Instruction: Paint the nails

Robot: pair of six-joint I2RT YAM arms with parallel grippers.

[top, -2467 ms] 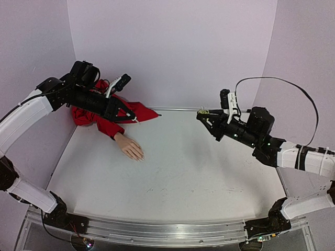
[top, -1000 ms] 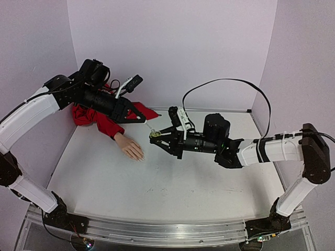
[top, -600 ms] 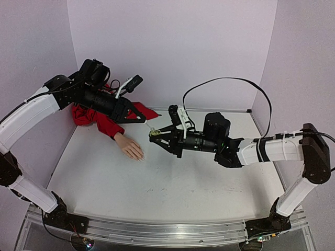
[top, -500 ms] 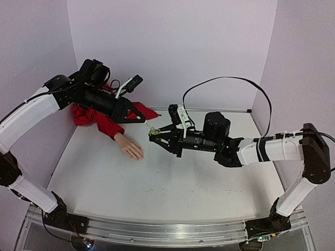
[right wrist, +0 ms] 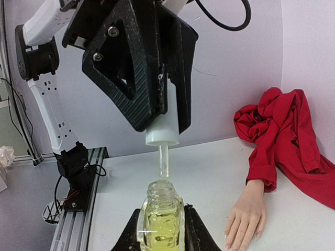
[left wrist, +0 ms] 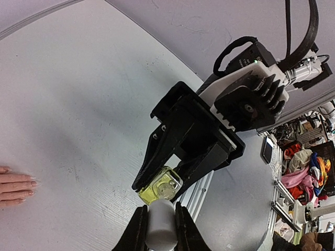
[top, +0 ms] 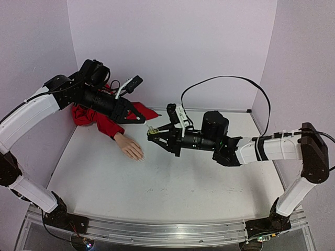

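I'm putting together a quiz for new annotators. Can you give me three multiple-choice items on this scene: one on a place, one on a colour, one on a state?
1. Where is the yellowish bottle?
A) clamped in the right gripper
B) inside a box
C) on a shelf

2. What colour is the sleeve?
A) blue
B) red
C) green

3. What state is the white cap in?
A) screwed onto the bottle
B) missing from every view
C) off, held by the left gripper above the neck

Answers:
1 A: the right wrist view shows that gripper's fingers flanking the bottle.
2 B: red fabric bunches behind the mannequin hand.
3 C: the cap sits between the left gripper's fingers, and its brush stem hangs over the open neck.
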